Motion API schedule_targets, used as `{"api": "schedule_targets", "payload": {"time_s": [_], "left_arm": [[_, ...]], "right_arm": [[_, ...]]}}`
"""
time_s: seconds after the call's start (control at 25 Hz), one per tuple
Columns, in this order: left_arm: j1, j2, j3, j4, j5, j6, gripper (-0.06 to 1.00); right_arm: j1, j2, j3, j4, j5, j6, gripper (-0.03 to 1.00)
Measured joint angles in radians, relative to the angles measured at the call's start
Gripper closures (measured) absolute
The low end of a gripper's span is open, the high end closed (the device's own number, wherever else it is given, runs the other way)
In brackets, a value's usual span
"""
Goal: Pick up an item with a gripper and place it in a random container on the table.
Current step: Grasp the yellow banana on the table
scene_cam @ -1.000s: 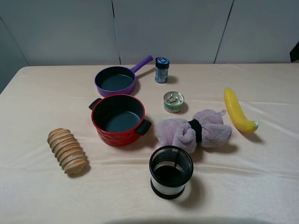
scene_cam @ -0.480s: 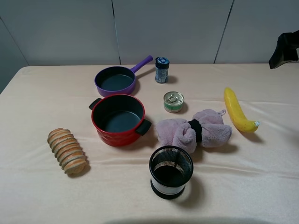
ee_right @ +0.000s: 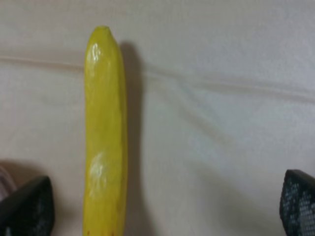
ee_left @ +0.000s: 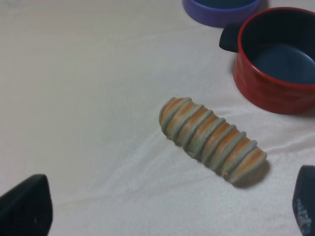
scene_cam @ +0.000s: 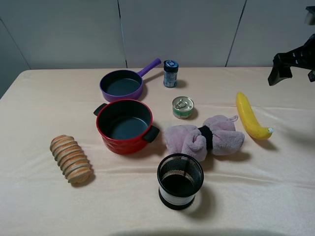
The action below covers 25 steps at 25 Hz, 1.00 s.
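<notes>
The wide cream-beige cloth-covered tabletop (scene_cam: 44,206) carries its bread loaf and banana clear of the other things, which I judge leaves room for fingers to come down around either of them. Left of centre in the high view stands the round red pot with black side handles (scene_cam: 123,143), upright and open-topped. Its dark grey inside is bare, so it looks ready to receive something. Behind it the purple long-handled pan (scene_cam: 120,97) is also empty. Right of centre lies a mauve plush cloth cinched by a black band (scene_cam: 224,135). At lower left is the ridged tan bread loaf (scene_cam: 71,159), and the left end effector (ee_left: 165,206) points toward it from the side with fingers spread, touching nothing. The black mesh cup (scene_cam: 180,192) at lower centre shows only darkness inside. The long yellow banana (scene_cam: 249,118) lies flat at the right, near the plush cloth but apart from it, not yet lifted. The right end effector (ee_right: 162,206) approaches it from above and to the right, fingers spread wide across its narrow width with the fruit nearer one finger, likely lined up to pinch it crosswise. A small sealed tin can (scene_cam: 183,107) and a blue-capped jar (scene_cam: 170,73) are both closed.
</notes>
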Motion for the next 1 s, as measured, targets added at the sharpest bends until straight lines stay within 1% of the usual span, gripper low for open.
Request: {"api": "schedule_targets", "payload": {"time_s": [0.36,0.52,0.68,1.0], "left_arm": [[0.0,0.0,0.0,0.0,0.0,0.0,-0.05],[0.0,0.0,0.0,0.0,0.0,0.0,-0.05],[0.0,0.0,0.0,0.0,0.0,0.0,-0.05],[0.0,0.0,0.0,0.0,0.0,0.0,-0.05]], "right_arm": [[0.0,0.124,0.0,0.004,-0.055,-0.003,0.27],[0.0,0.178,0.0,0.026,-0.081,-0.02,0.27],[0.0,0.233,0.0,0.049,-0.096,-0.044,0.27],[0.0,0.308,-0.001,0.061,-0.111,-0.045,0.27]]}}
